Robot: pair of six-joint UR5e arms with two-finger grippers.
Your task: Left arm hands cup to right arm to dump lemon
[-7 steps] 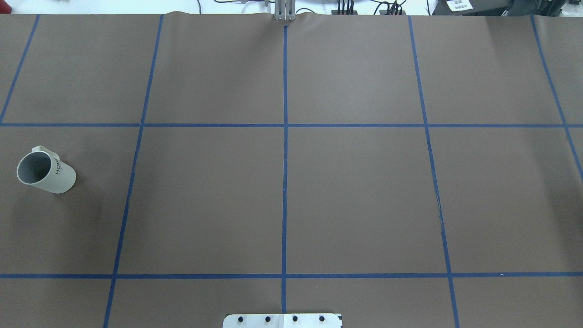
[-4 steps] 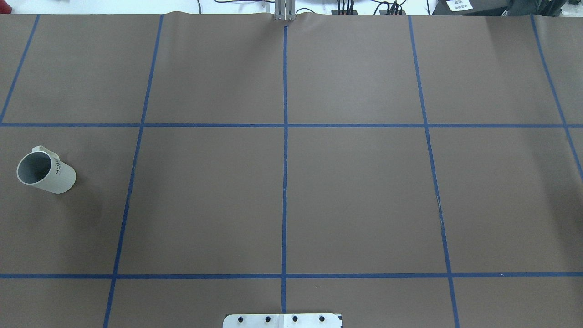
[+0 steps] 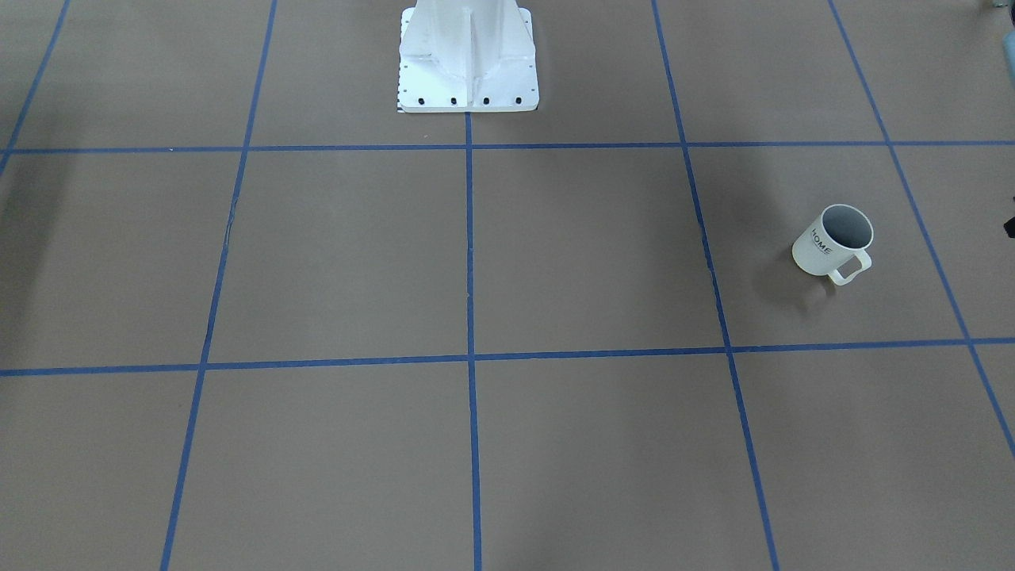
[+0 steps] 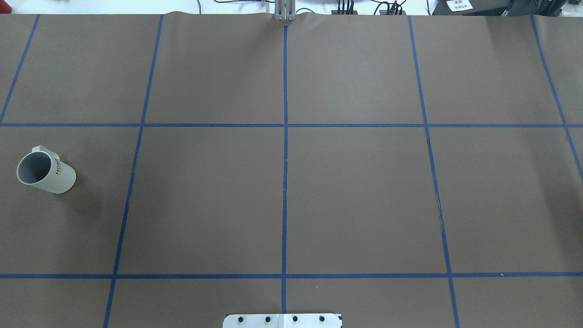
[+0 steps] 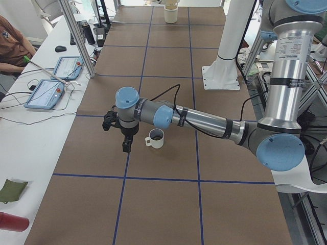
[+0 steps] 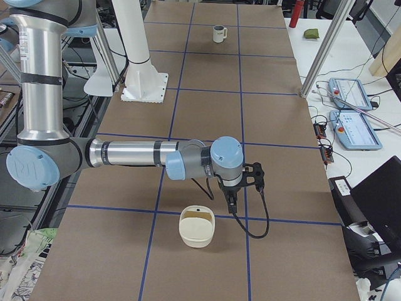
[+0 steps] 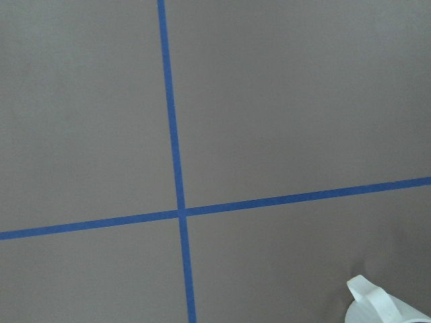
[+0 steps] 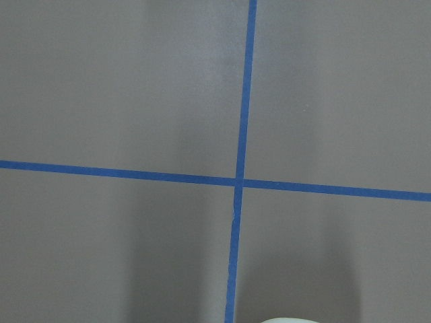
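Note:
The cream-white cup [image 4: 45, 172] with "HOME" lettering stands upright at the table's left side, and also shows in the front view [image 3: 833, 242]. Its handle shows in the left wrist view [image 7: 377, 303]. The lemon shows in no view; the cup's inside only looks grey or dark. The left gripper [image 5: 125, 147] shows only in the exterior left view, pointing down beside the cup [image 5: 156, 137] and apart from it. The right gripper [image 6: 232, 204] shows only in the exterior right view. I cannot tell whether either is open or shut.
A cream bowl [image 6: 196, 227] sits on the table next to the right gripper; its rim edges into the right wrist view [image 8: 289, 320]. The robot's white base [image 3: 468, 55] stands at the table's middle. Operator tablets [image 5: 46, 92] lie on a side bench.

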